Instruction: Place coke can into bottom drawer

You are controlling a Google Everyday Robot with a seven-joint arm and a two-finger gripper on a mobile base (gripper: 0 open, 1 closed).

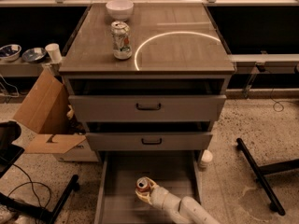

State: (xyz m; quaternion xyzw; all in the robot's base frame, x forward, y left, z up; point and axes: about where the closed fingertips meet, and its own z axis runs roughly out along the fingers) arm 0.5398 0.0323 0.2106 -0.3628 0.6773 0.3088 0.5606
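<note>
Seemingly hand point(145, 192) gripping coke can point(143, 185), bottom drawer point(159, 168)

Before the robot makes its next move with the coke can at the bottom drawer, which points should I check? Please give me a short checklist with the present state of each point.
1. Bottom drawer is pulled out with its floor showing: ok.
2. Gripper is low over the drawer and shut on the coke can: ok.
3. Can lies between the drawer's side walls, about midway across: ok.
4. Can is out from under the middle drawer front: ok.
5. Can's bottom rests on the drawer floor, so that letting go would not drop it: cannot tell.
6. Can stands upright rather than tilted: cannot tell.
</note>
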